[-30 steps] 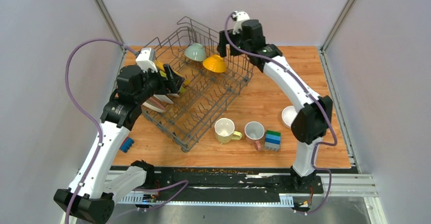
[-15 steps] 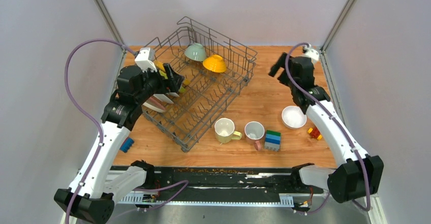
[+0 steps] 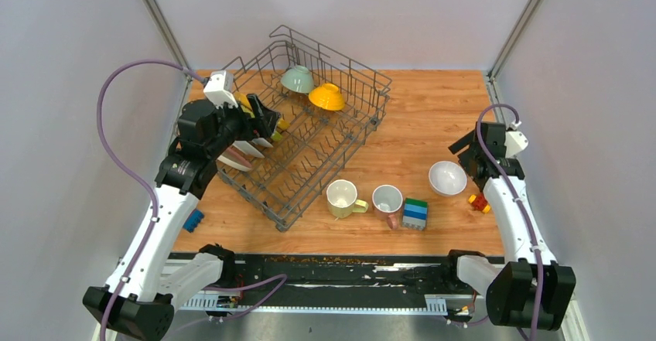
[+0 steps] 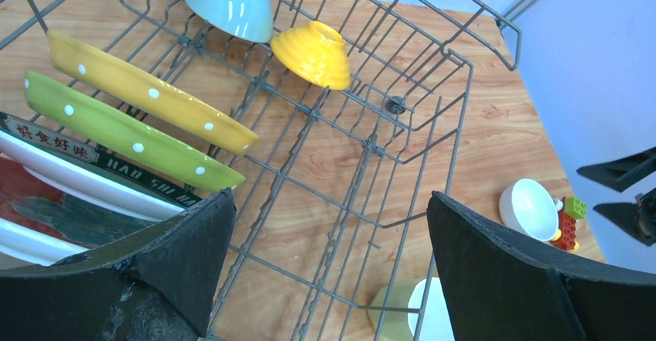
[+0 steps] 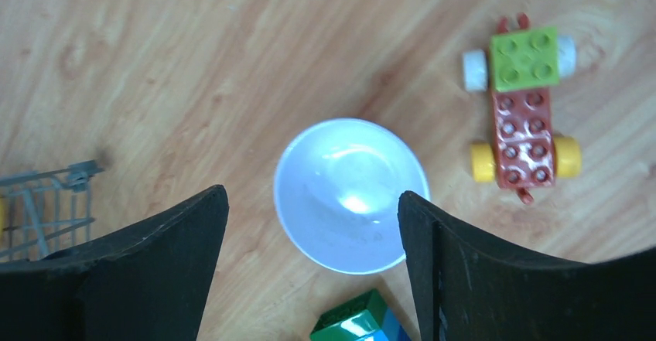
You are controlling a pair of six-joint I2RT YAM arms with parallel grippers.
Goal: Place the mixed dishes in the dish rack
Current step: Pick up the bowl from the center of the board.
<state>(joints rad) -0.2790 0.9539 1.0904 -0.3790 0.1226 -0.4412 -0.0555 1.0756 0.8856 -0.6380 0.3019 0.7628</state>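
My right pincer (image 5: 311, 196) hangs spread wide above the white bowl (image 5: 363, 206), which lies centred under the gap on the wooden table (image 5: 155, 63), grey walls (image 3: 387, 8) all round.

A wooden table (image 3: 433, 117) stands enclosed by plain pale lilac-grey walls (image 3: 387, 8) with metal corner posts.

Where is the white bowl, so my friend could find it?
Start at the grey dish rack, then look right past the stacked toy blocks. The white bowl sits beside a red toy car; it is the only bowl outside the rack.
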